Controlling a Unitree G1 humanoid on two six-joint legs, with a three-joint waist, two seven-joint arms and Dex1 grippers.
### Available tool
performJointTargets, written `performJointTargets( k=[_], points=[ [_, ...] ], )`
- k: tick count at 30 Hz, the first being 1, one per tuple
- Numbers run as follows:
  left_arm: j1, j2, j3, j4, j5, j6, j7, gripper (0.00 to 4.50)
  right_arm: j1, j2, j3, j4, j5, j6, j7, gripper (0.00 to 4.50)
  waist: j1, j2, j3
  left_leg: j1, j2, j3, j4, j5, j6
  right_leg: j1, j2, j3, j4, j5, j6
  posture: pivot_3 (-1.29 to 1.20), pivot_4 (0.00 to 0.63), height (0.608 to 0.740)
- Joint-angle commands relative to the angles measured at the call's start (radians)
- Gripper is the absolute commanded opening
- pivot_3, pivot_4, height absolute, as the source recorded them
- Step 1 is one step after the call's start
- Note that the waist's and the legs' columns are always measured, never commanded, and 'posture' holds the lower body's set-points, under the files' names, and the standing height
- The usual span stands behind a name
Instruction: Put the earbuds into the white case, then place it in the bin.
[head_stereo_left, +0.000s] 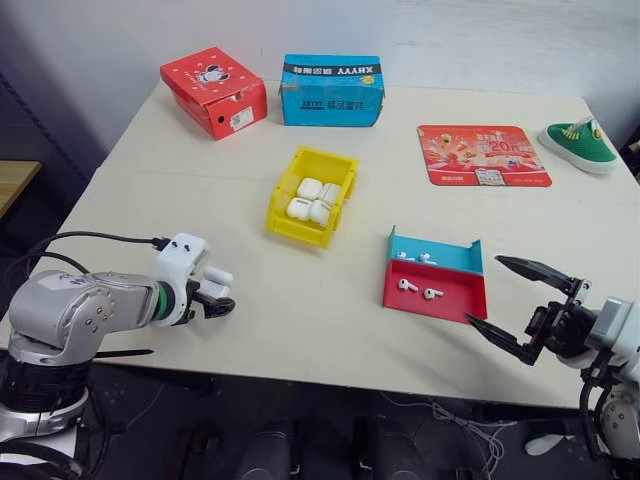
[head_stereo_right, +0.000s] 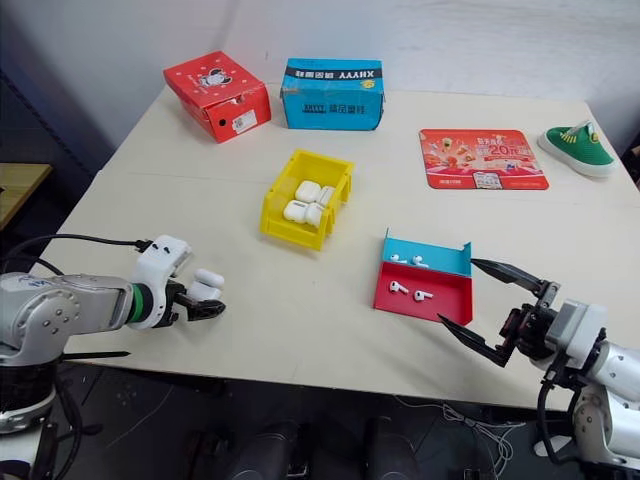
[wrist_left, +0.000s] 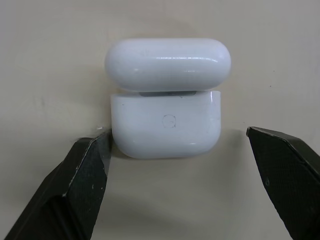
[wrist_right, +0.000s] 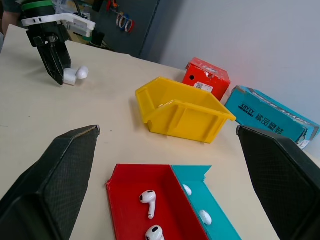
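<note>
The white case (wrist_left: 167, 100), lid flipped up, is seen at the table's seven o'clock, flanked by the wide-spread left gripper (head_stereo_left: 222, 297). Glossy, light and likely slippery, it is best pinched across its flat sides.

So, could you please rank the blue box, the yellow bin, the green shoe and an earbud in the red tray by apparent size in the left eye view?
1. blue box
2. yellow bin
3. green shoe; it lies far back, so its true size is unsure
4. earbud in the red tray
</note>
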Motion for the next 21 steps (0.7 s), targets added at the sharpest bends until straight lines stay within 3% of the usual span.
performJointTargets(
  k=[1,9,13,19,21],
  points=[
    [0.011,-0.007,-0.021,0.002,0.041,-0.004,-0.021,4.08,0.007,0.007,-0.016,0.006,0.014,-0.028,0.012,4.50,0.003,0.000,0.000,0.000,0.000,0.000,0.000,0.000,0.000,0.000,0.000,0.000,0.000,0.000,0.000,0.00,0.150,0.740],
    [0.058,0.044,-0.015,0.029,0.092,-0.117,-0.122,1.87,0.016,0.016,-0.038,0.121,0.032,-0.104,0.092,4.50,0.006,0.000,0.000,0.000,0.000,0.000,-0.002,0.000,0.000,0.000,0.000,0.000,-0.001,0.000,0.000,0.00,0.150,0.740],
    [0.067,0.066,0.003,0.064,0.112,-0.203,-0.184,1.87,0.021,0.018,-0.043,0.158,0.041,-0.130,0.120,4.50,0.008,0.000,0.000,-0.001,0.000,0.000,-0.002,0.000,0.001,0.000,0.000,0.000,-0.002,0.000,0.000,0.00,0.150,0.740],
    [0.146,0.180,0.020,0.103,0.146,-0.453,-0.392,1.87,0.028,0.018,-0.048,0.188,0.049,-0.153,0.141,4.50,0.005,0.000,0.000,-0.001,0.000,0.000,-0.003,0.000,0.001,-0.001,0.000,0.000,-0.003,0.000,-0.001,0.00,0.150,0.740],
    [0.168,0.228,0.048,0.178,0.174,-0.569,-0.476,2.27,0.028,0.017,-0.048,0.194,0.048,-0.156,0.141,4.50,0.004,0.000,0.000,-0.001,0.000,0.000,-0.004,0.000,0.001,-0.001,0.000,0.000,-0.004,-0.001,-0.001,0.00,0.150,0.740]
  ],
)
